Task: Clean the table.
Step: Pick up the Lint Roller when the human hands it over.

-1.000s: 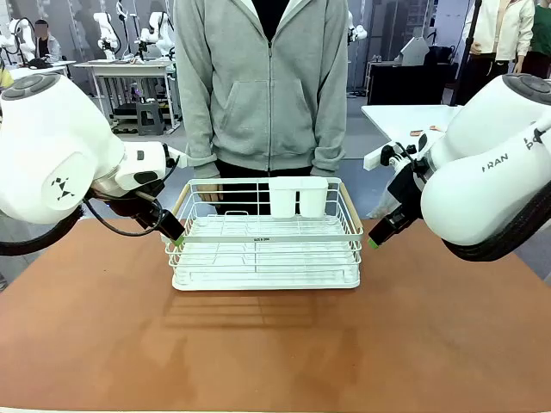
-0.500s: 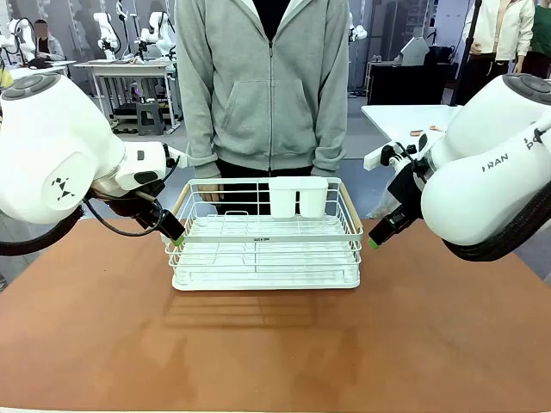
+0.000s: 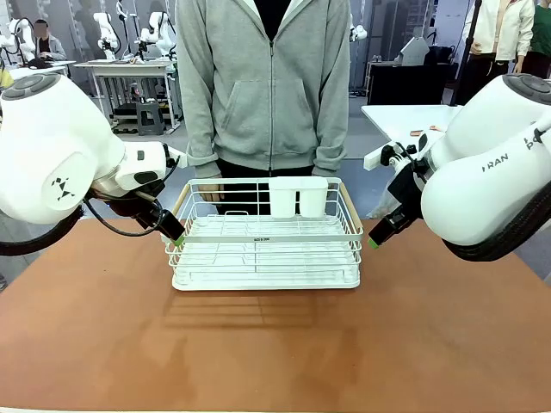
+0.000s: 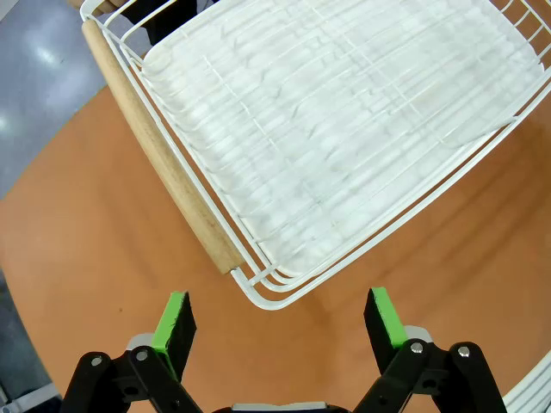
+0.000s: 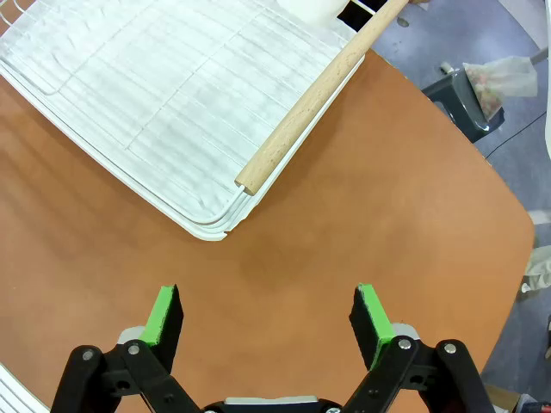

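- Table (image 3: 275, 344) lying under the white wire rack (image 3: 265, 258) and reaching wide around it; rack set toward its far edge.
- Left gripper (image 4: 280, 317) just beside the rack's left end, jaws spread wide with nothing between them; points at the near tip of the wooden handle (image 4: 159, 151), holding still.
- Right gripper (image 5: 267, 314) mirrored at the rack's right end, equally spread and empty; holding still too.
- Person (image 3: 263, 86) standing behind the rack.
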Motion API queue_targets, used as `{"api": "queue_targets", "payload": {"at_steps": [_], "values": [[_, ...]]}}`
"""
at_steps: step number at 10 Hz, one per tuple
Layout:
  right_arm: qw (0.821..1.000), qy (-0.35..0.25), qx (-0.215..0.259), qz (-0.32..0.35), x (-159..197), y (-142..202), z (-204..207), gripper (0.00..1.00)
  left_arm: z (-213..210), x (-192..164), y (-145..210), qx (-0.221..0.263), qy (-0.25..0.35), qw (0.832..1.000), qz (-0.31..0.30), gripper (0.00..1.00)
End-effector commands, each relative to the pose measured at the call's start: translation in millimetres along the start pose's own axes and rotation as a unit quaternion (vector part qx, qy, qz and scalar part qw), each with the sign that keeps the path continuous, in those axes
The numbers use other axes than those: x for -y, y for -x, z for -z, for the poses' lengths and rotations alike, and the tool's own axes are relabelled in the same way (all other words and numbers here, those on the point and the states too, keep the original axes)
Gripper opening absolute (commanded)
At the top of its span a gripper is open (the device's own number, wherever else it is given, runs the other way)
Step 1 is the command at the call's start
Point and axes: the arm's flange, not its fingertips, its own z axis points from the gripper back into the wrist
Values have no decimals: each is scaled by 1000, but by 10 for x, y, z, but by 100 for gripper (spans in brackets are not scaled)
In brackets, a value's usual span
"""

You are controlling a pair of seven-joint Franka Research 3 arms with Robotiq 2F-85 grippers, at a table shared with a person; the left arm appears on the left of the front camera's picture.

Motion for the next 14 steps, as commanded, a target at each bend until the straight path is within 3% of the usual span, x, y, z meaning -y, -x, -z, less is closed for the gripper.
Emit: {"api": "queue_targets", "payload": {"at_steps": [1,2,4,5,6,7,8,9,10,12,13,14], "values": [[1000,0,0,0,0,0,0,100,0,0,0,0,0,1000,0,100],[999,-36,4,25,118,-55,-220,100,-141,-95,-95,-12,34,999,-12,100],[979,-183,13,91,482,-116,-635,100,-368,-518,-212,-60,191,972,-121,100],[962,-241,28,121,709,-77,-814,100,-485,-831,-224,-86,286,934,-196,100],[932,-316,55,172,978,22,-950,100,-605,-1174,-147,-93,386,881,-257,100],[896,-381,77,213,1200,178,-1026,100,-683,-1520,6,-72,506,808,-292,100],[868,-419,100,247,1406,379,-1106,100,-749,-1896,213,-43,557,768,-313,100],[834,-461,127,274,1626,614,-1183,100,-797,-2240,467,-27,579,746,-330,100],[806,-485,148,306,1880,918,-1246,100,-927,-2641,775,11,604,712,-358,100],[768,-504,170,356,2300,1508,-1227,100,-1144,-3257,1361,75,597,683,-415,100],[750,-513,192,373,2437,1706,-1236,100,-1111,-3445,1572,85,589,665,-451,100],[742,-508,201,389,2544,1880,-1258,100,-1055,-3560,1751,66,589,652,-474,100]]}}
